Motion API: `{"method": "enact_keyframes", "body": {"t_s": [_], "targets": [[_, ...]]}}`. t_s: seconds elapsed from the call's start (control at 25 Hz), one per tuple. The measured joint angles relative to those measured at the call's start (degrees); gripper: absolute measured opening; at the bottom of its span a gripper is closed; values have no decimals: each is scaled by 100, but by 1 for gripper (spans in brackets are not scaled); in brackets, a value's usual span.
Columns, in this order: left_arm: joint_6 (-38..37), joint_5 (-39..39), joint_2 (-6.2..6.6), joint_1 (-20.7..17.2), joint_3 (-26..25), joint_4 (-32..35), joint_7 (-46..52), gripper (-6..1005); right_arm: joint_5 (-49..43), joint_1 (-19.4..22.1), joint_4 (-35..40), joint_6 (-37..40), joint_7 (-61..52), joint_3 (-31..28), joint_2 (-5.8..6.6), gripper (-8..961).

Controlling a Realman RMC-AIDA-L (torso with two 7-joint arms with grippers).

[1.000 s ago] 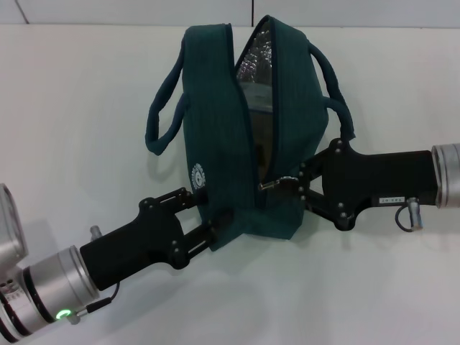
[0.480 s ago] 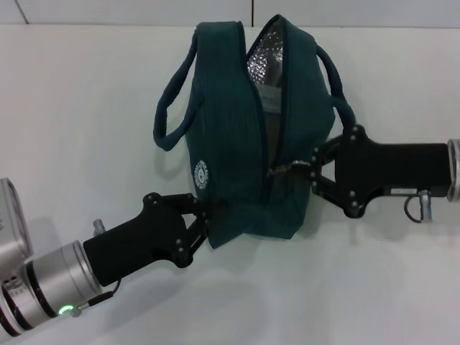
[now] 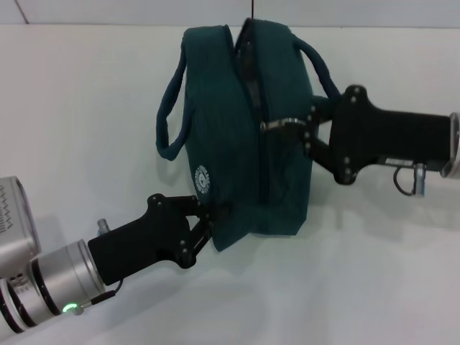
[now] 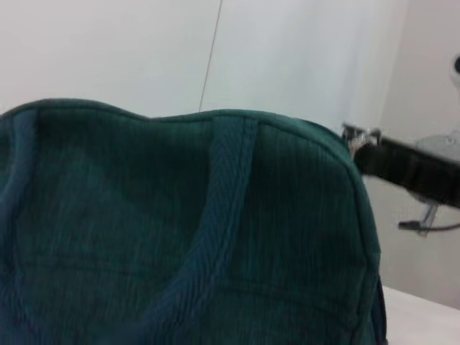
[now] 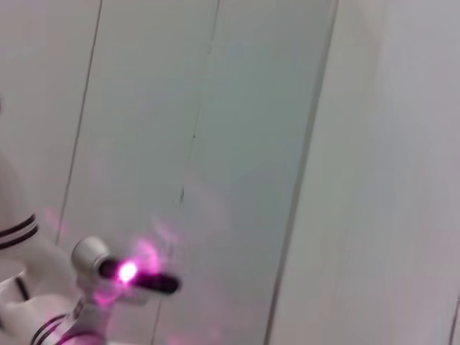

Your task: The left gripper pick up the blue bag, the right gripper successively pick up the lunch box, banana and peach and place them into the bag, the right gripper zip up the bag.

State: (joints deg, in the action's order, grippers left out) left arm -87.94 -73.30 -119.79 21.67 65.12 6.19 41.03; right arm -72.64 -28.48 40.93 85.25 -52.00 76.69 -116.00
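Observation:
The blue bag (image 3: 230,136) stands upright on the white table, its two sides drawn together along the zipper, with only a short dark gap at the far top. My left gripper (image 3: 215,214) is shut on the bag's near bottom corner. From the right, my right gripper (image 3: 293,126) reaches in and is shut on the metal zipper pull (image 3: 275,125), halfway up the bag's seam. In the left wrist view the bag's fabric and a handle strap (image 4: 215,215) fill the picture, and the right gripper (image 4: 359,140) shows beyond the top edge. The lunch box, banana and peach are out of view.
The white table (image 3: 86,108) spreads around the bag, with a pale wall behind its far edge (image 3: 108,25). One handle loop (image 3: 169,122) hangs out to the left, the other (image 3: 321,68) to the right. The right wrist view shows only wall panels and a pink-lit device (image 5: 126,273).
My right gripper has pulled the zipper pull farther along the seam, away from me. The bag's opening has narrowed and the silver lining no longer shows. The left gripper has closed on the bag.

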Motion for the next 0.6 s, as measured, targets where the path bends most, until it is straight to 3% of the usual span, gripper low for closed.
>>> {"method": "enact_keyframes", "body": {"t_s": [0.36,0.6], "targets": [[50,14,3,-7,1,1,7,86,743,-27,-169,-141,456,116,-14,10],[-116,67,74,-176,-41,78,39,98,811,65,-233,-123,492,132,-4,10]]}}
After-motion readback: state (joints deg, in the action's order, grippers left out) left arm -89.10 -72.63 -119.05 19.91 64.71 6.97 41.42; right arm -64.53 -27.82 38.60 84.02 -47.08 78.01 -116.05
